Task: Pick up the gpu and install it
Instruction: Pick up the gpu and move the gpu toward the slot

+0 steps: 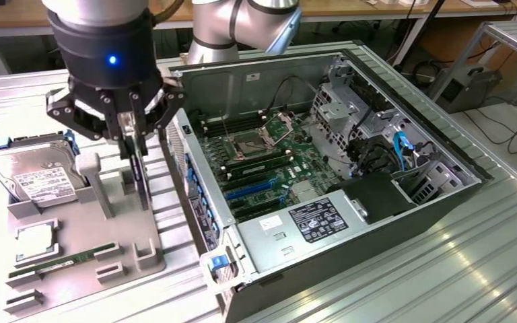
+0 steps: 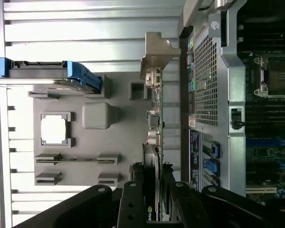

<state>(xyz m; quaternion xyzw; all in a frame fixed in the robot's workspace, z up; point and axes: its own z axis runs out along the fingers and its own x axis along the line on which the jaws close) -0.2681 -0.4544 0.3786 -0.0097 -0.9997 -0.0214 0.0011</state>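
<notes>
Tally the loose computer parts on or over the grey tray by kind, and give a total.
hard drive: 1
CPU: 1
RAM stick: 1
gpu, held in the gripper: 1
Total: 4

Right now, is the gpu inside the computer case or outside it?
Outside. The gpu stands on edge over the grey tray, beside the computer case, clamped in the gripper.

Your exterior view looks down from high up over the computer case (image 1: 231, 84) and the grey parts tray (image 1: 88, 225); your wrist view looks straight down past the gripper (image 2: 153, 184), close above that tray; both see it, the hard drive (image 1: 34, 176) and the case's side.
</notes>
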